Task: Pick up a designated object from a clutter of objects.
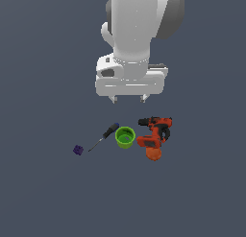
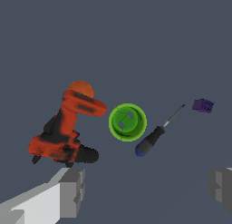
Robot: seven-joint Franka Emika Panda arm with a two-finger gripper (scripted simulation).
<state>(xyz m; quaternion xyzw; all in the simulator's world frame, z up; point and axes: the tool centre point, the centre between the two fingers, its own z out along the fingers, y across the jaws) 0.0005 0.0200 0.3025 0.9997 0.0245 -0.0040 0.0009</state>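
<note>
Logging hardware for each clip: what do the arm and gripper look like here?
The arm is smooth glossy white with rounded segments and a grey patch at one joint. The gripper has a wide white body with dark recesses and two short, blocky light-grey fingers. No cables or markings are visible.

From my station, the arm [image 1: 139, 25] is cut off by the upper edge of the exterior view; I see only its lower links. In the wrist view, both fingers [image 2: 68, 191] of the gripper [image 2: 147, 187] run out of frame, one at the lower corner, the other at the side edge, so I cannot see their full length. The purple cube [image 1: 78, 150] is too small to make out its surface markings. Small marks inside the green cup [image 2: 128, 122] are unreadable. The screwdriver [image 1: 104, 136] tip is too thin to identify.
</note>
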